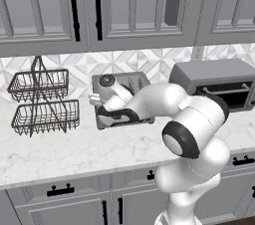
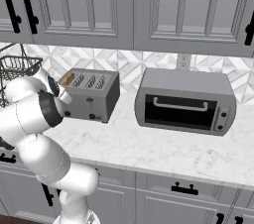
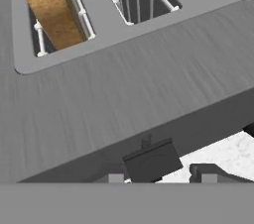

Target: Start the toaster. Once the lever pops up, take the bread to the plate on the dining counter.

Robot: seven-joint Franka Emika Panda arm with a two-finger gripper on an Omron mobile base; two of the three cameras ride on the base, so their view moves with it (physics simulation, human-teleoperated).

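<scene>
**At the toaster's front, the push had to go straight down**

On the marble desk (image 2: 163, 151), under the grey cupboards, the toaster (image 2: 94, 100) stood between the wire basket rack (image 1: 42, 100) and the toaster oven (image 2: 184, 101). The bread (image 3: 49, 7) sat deep in the end slot, and its golden top peeked out there in the right base view too. The plate and the dining counter were somewhere else in the room.

The step in hand looked like starting the toaster, so the job was to press a dark lever (image 3: 151, 161) down the front face. To do it well, the arm would need to put one finger tip squarely on top of that lever, not on the metal lid beside it. Then it should push straight down along the front, slow and steady, until the lever catches. A slanted push could slip off the small tab or shove the whole toaster back. After that, the arm should lift away and wait for the pop.

The end effector (image 3: 161, 177) was very close to the toaster's front edge, above the lever. Its two fingers were spread a little apart, with the lever sitting near the gap between them. It held nothing. One finger tip (image 3: 116, 178) seemed to be right beside the lever, but I could not tell if it was truly touching
</scene>
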